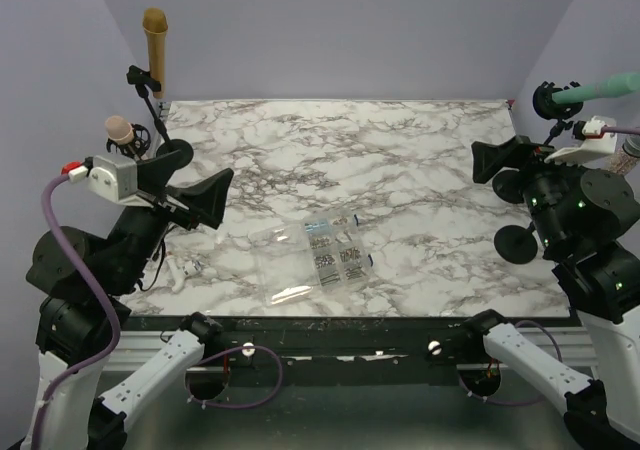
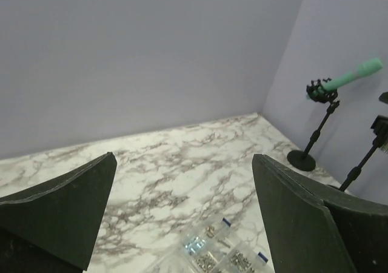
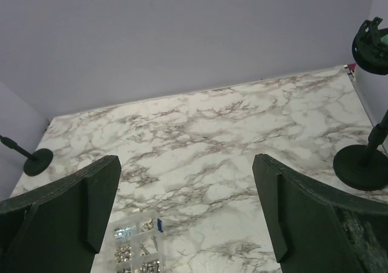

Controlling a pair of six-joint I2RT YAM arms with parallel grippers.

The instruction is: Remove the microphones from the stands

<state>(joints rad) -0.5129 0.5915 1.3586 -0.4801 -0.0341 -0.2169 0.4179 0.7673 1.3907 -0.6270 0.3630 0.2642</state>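
A green microphone (image 1: 603, 87) lies tilted in a black clip on a stand at the far right; it also shows in the left wrist view (image 2: 354, 76). A tan microphone (image 1: 154, 36) stands upright in a stand at the back left. A pink-headed microphone (image 1: 120, 129) sits behind my left arm. My left gripper (image 1: 200, 185) is open and empty over the table's left side (image 2: 185, 182). My right gripper (image 1: 500, 165) is open and empty at the right side (image 3: 185, 182), with the green microphone's stand base (image 3: 362, 167) just to its right.
A clear plastic box of screws (image 1: 318, 255) lies on the marble table (image 1: 400, 160) toward the front middle; it also shows in the wrist views (image 2: 218, 255) (image 3: 136, 249). A small white object (image 1: 180, 270) lies near the front left edge. A round black stand base (image 1: 516, 242) sits at the right.
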